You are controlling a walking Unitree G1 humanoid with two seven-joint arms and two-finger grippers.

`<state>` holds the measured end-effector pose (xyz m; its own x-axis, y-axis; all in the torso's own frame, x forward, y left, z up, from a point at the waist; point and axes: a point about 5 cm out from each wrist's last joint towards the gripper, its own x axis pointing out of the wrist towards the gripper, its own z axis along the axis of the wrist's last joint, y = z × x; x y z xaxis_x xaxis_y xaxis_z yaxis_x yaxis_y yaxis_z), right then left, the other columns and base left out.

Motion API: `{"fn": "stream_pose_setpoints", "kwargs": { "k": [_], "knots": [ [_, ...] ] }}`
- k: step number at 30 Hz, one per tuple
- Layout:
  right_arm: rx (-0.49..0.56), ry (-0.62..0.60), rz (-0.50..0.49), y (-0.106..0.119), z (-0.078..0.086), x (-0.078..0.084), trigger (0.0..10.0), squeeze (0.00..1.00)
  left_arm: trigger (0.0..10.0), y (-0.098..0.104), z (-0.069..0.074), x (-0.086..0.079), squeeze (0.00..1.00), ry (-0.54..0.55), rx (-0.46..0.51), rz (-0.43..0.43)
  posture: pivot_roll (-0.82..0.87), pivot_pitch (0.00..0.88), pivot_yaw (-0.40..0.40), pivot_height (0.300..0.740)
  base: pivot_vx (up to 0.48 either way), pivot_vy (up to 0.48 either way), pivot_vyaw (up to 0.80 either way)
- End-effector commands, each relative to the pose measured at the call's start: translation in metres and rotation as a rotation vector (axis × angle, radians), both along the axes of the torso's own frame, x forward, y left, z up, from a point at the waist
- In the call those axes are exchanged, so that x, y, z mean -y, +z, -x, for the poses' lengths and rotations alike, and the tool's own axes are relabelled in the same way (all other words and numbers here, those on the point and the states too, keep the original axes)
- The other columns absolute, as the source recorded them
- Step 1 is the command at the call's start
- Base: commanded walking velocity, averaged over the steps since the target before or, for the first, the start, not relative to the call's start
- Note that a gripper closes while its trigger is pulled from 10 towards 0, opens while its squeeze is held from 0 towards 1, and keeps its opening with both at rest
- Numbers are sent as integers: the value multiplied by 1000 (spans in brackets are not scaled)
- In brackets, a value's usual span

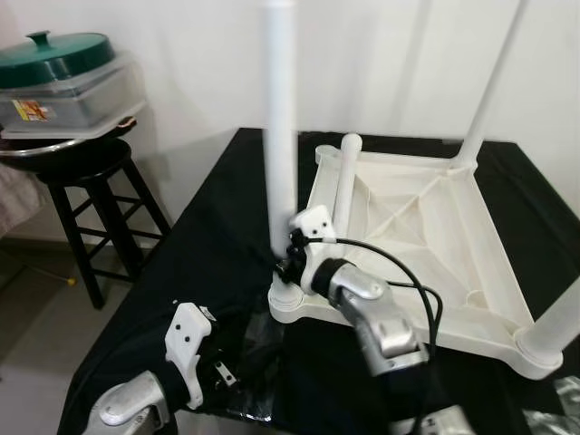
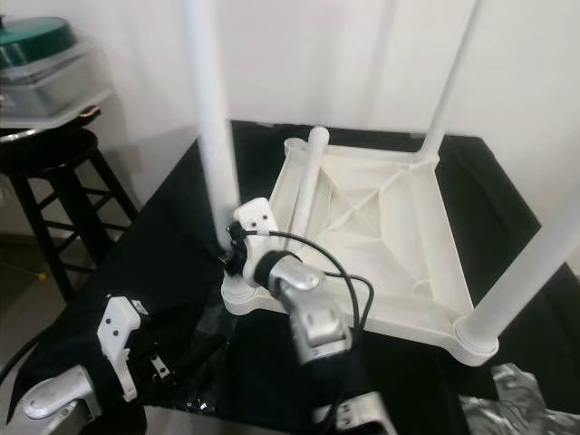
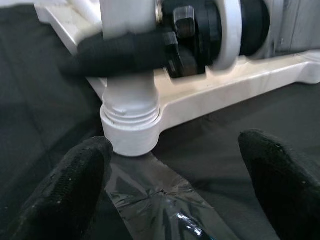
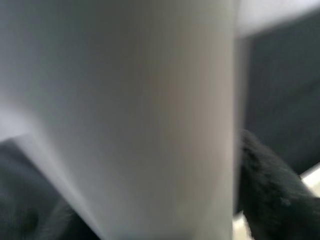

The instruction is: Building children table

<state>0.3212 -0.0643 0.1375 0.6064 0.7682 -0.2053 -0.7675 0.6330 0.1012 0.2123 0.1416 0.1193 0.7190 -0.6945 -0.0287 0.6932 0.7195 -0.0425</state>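
Nearest us, left claw (image 3: 175, 175) hovers wide open, just short of the near-left socket. Right claw (image 1: 292, 254) grips the upright leg (image 1: 279, 118) low; its long axis vertical above the upturned tabletop (image 1: 426, 217) on the worktop (image 1: 208, 227).

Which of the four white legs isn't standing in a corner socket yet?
The short-looking leg lying slanted inside the upturned tabletop. The other three stand upright at corners; the right gripper clasps the near-left one.
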Motion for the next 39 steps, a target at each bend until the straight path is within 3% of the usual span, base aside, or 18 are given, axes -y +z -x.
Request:
{"fn": "stream_pose_setpoints", "kwargs": {
  "k": [1,3,6,7,10,11,14,15,17,18,27,29,32,34,35,37,38,39],
  "knots": [
    [61,188,-74,28,-3,-8,10000,1000,10000,0,-1,-1,0,-2,0,-18,3,47,26,740,0,0,0],
    [61,188,-74,28,-3,-8,10000,1000,10000,0,-1,-1,0,-2,0,-18,3,47,26,740,0,0,0],
    [195,445,-86,56,-5,-2,10000,1000,10000,-1,-3,0,0,-4,-3,-20,12,26,25,740,0,0,0],
    [212,548,-92,65,-7,0,10000,533,10000,-2,-4,0,0,-3,-3,-22,14,21,19,740,0,0,0],
    [218,613,-97,72,-9,1,10000,533,10000,-3,-5,1,0,-3,-4,-23,14,21,19,740,0,0,0],
    [227,644,-79,75,-13,1,10000,0,10000,-3,-6,1,0,-2,-4,-24,18,12,18,740,0,0,0],
    [207,707,-48,84,-25,1,10000,0,10000,-5,-7,1,0,2,-4,-29,23,0,14,740,0,0,0],
    [190,714,-54,89,-31,1,8157,0,10000,-6,-7,1,0,4,-4,-30,24,0,13,740,0,0,0],
    [190,714,-54,89,-31,1,8157,0,10000,-6,-7,1,0,4,-4,-30,24,0,13,740,0,0,0],
    [161,731,-71,92,-34,2,0,0,10000,-6,-7,1,0,4,-4,-31,28,0,12,740,0,0,0],
    [78,801,-68,78,-31,10,0,0,10000,-7,-5,2,0,3,-4,-33,25,0,14,740,0,0,0],
    [54,796,-63,66,-28,13,0,0,10000,-7,-5,2,0,3,-3,-32,23,4,12,740,0,0,0],
    [1,683,2,21,-11,24,0,0,10000,-5,-2,2,0,4,1,-29,21,16,4,740,0,0,0],
    [-4,669,13,15,-9,25,0,0,10000,-5,-2,2,0,4,2,-28,21,16,4,740,0,0,0],
    [8,-27,47,-15,-13,6,0,0,10000,-3,-1,0,0,8,5,-28,13,38,11,740,0,0,0],
    [8,-27,47,-15,-13,6,0,0,10000,-3,-1,0,0,8,5,-28,13,38,11,740,0,0,0],
    [-63,-174,63,-31,9,5,0,0,10000,-3,-1,-1,0,8,5,-26,-14,50,23,740,0,0,0],
    [16,-198,128,-27,22,5,0,0,10000,-3,-1,-2,0,1,2,-22,-28,45,29,740,0,0,0]
  ]
}}
